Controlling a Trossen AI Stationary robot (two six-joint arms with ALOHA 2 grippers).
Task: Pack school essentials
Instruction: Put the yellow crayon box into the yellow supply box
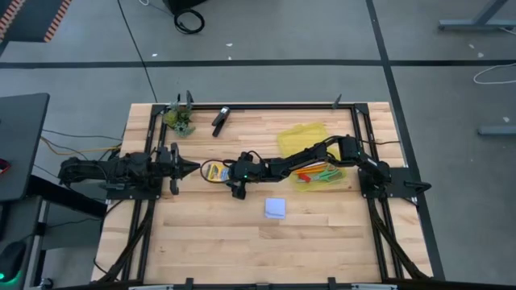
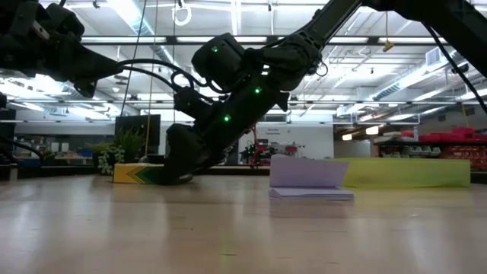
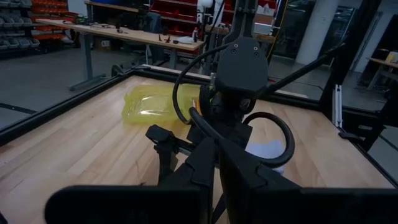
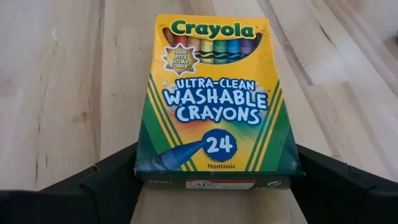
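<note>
I have the right gripper [image 4: 211, 186] spread wide astride the near end of the crayon box [image 4: 214, 99], its length running straight ahead, left gripper [image 1: 192, 167] clenched empty just beside.

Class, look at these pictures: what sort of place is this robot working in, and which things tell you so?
Probably a robotics lab or workshop: a framed wooden table on a taped concrete floor, with a workbench and red shelves behind it.
</note>
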